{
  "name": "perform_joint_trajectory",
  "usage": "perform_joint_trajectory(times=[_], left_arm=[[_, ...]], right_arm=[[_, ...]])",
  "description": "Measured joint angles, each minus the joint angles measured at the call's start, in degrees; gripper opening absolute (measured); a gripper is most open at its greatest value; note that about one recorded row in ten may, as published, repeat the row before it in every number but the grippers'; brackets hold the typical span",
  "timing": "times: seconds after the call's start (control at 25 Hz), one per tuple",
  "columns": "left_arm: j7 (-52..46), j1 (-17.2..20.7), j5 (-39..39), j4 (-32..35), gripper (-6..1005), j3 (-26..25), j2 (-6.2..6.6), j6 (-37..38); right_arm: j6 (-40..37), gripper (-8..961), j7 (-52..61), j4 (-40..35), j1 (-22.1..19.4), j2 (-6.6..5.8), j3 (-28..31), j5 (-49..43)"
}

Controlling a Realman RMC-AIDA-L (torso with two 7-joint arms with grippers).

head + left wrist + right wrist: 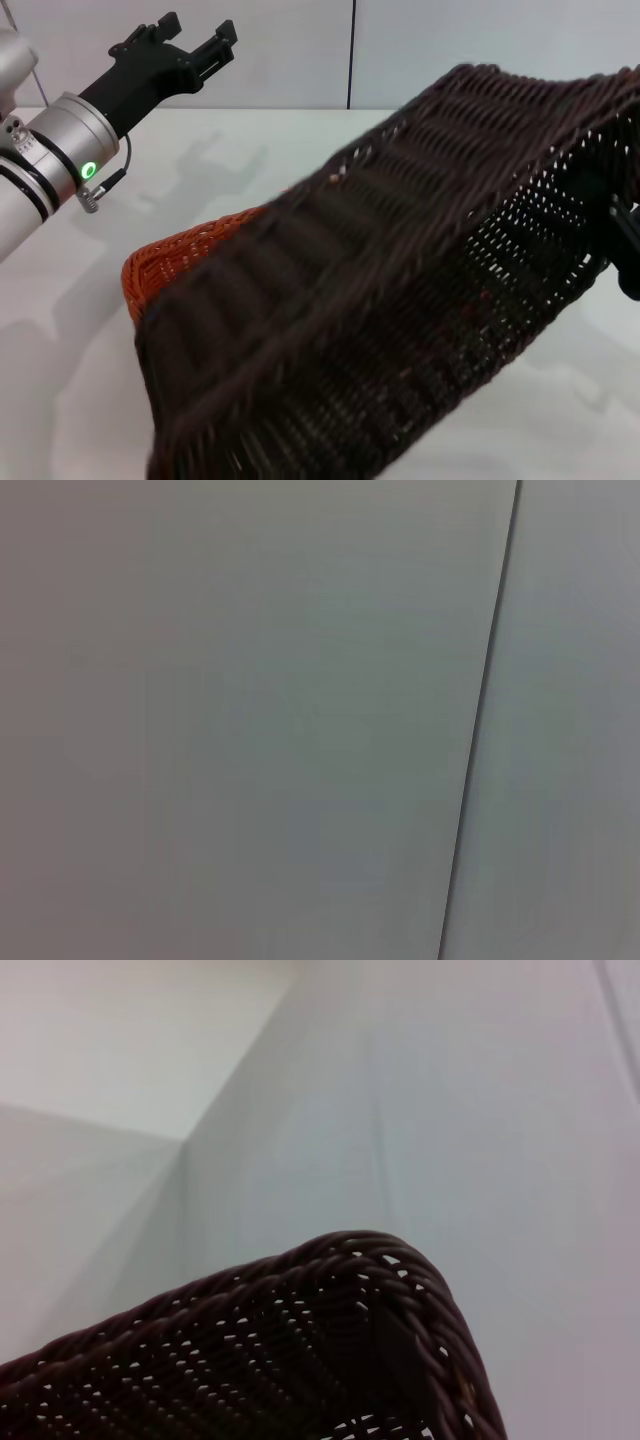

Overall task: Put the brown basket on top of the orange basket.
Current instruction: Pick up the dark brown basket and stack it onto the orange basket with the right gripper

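Note:
The brown basket (400, 280) is lifted off the table and tilted. Its near end hangs low at the front and its far end rises toward the right. It fills most of the head view. My right gripper (625, 255) holds it at its raised right end and is mostly hidden behind the weave. The basket's braided rim fills the bottom of the right wrist view (330, 1350). The orange basket (185, 255) sits on the table under and behind the brown one, and only its left rim shows. My left gripper (190, 40) is open and empty, raised at the upper left, away from both baskets.
The white table (70, 380) runs around the baskets. A pale wall with a dark vertical seam (351, 55) stands behind it. The left wrist view shows only that wall and seam (480, 720).

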Motion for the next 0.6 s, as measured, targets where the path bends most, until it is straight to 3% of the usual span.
perform_joint_trajectory(times=[0.24,0.6], left_arm=[[0.3,-0.9,0.3,-0.2,813,0.0,0.03,-0.5],[0.3,-1.7,0.6,0.0,813,0.3,0.07,-0.9]], right_arm=[[2.1,147,-3.0,9.6,-0.6,0.2,2.0,3.2],[5.0,148,-2.3,15.4,-1.4,0.28,2.8,3.3]])
